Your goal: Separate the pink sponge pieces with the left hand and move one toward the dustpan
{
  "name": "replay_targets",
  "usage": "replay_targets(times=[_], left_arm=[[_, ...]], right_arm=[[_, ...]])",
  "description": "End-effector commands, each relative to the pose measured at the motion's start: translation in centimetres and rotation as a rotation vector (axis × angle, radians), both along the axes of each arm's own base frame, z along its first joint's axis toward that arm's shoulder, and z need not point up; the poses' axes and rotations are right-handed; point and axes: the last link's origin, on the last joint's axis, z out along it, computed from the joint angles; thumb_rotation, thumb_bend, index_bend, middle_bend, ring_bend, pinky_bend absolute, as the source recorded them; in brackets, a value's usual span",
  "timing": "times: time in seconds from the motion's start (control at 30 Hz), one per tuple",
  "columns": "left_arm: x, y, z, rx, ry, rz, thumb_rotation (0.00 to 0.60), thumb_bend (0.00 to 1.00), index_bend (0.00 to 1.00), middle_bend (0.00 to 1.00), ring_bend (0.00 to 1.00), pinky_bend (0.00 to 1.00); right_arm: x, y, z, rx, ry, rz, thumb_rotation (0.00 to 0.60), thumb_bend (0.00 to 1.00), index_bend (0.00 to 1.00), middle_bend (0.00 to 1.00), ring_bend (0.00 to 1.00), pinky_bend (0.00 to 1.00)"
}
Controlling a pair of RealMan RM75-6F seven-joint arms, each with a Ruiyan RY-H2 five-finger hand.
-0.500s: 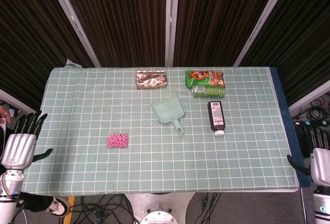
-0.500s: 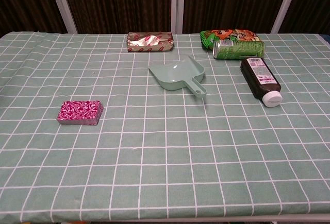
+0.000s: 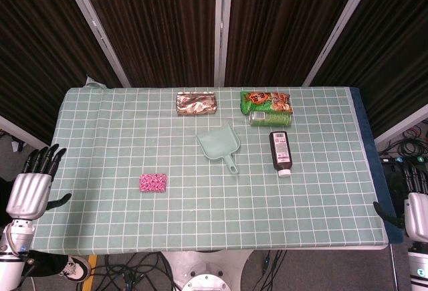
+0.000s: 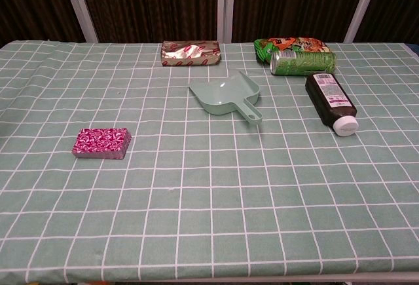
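The pink sponge pieces (image 3: 152, 183) (image 4: 101, 142) lie together as one patterned block on the left half of the table. The pale green dustpan (image 3: 221, 144) (image 4: 228, 96) rests near the table's middle, its handle pointing toward the front right. My left hand (image 3: 31, 188) hangs off the table's left edge, fingers spread and holding nothing, well left of the sponge. My right hand (image 3: 414, 209) stays beyond the right edge, fingers extended, nothing in it. Neither hand shows in the chest view.
A foil-wrapped packet (image 3: 196, 103) lies at the back centre. A green snack bag (image 3: 266, 100), a green can (image 3: 270, 118) on its side and a dark bottle (image 3: 280, 152) with a white cap sit back right. The green checked tablecloth (image 3: 100, 137) covers the table.
My left hand has barely moved beside the table edge. Nothing on the table has moved.
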Motion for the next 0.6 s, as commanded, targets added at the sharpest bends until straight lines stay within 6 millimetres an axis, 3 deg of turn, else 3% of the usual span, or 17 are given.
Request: replay_targets(times=[0.03, 0.33, 0.6], left_arm=[[0.3, 0.3, 0.0, -0.005, -0.004, -0.014, 0.6, 0.12, 0.06, 0.02, 0.0, 0.06], [-0.1, 1.5, 0.0, -0.046, -0.019, -0.032, 0.6, 0.12, 0.06, 0.03, 0.0, 0.06], [0.3, 2.4, -1.3, -0.138, -0.05, -0.054, 0.6, 0.12, 0.06, 0.05, 0.0, 0.08]], right_arm=[[0.1, -0.1, 0.0, -0.004, -0.003, 0.003, 0.6, 0.12, 0.0, 0.0, 0.0, 0.0], [0.3, 0.4, -0.1, -0.006, 0.014, 0.009, 0.6, 0.12, 0.0, 0.0, 0.0, 0.0], [0.8, -0.1, 0.2, -0.016, 0.016, 0.043, 0.6, 0.12, 0.0, 0.0, 0.0, 0.0]])
